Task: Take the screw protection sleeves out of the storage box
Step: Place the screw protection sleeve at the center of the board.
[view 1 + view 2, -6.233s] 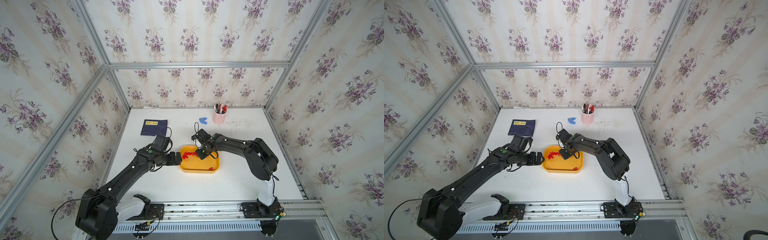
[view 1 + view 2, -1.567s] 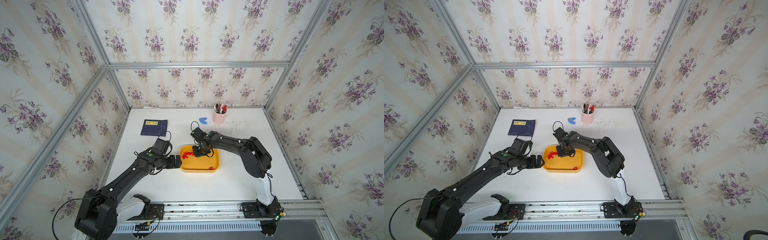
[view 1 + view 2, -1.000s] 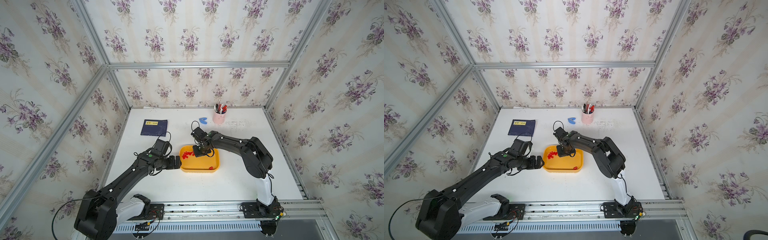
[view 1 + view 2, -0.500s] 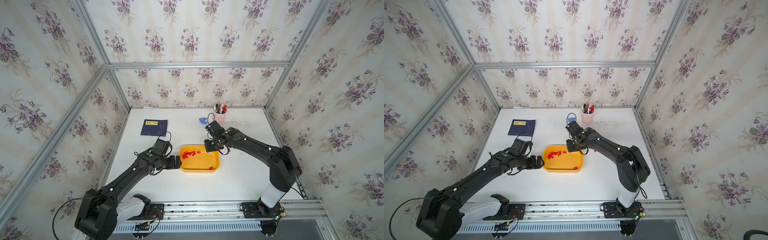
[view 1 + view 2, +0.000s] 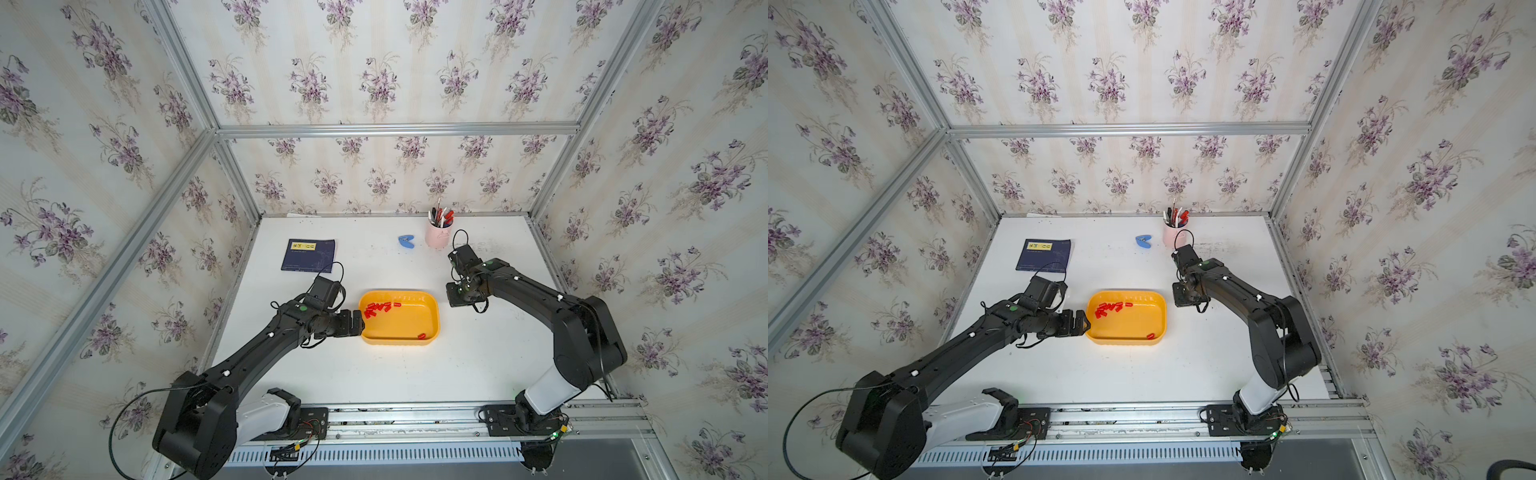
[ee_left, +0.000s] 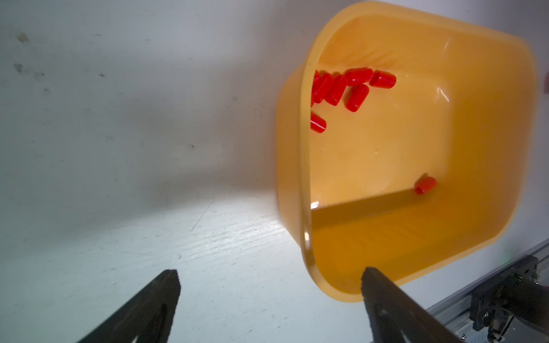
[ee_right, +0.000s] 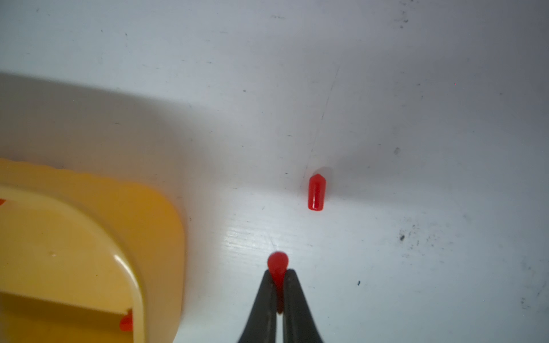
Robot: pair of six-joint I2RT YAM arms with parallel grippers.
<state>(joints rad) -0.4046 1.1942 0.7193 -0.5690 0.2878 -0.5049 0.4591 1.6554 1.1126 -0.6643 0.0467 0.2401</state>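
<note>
Beyond the storage box [image 5: 437, 320] lies a yellow-labelled booklet [image 5: 308, 257] (print illegible).

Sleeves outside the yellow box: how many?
2. A loose sleeve lies on the table clear of the box; the second sleeve is pinched in the right pincer. Others may be hidden.

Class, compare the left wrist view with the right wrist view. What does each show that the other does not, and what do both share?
Only the left wrist view shows the open left gripper and most of the inside of the storage box, where a cluster of screw protection sleeves lies.

Only the right wrist view shows the right gripper shut on a held sleeve, with a loose sleeve lying on the table outside the box.

Both show part of the yellow storage box and the white table.
</note>
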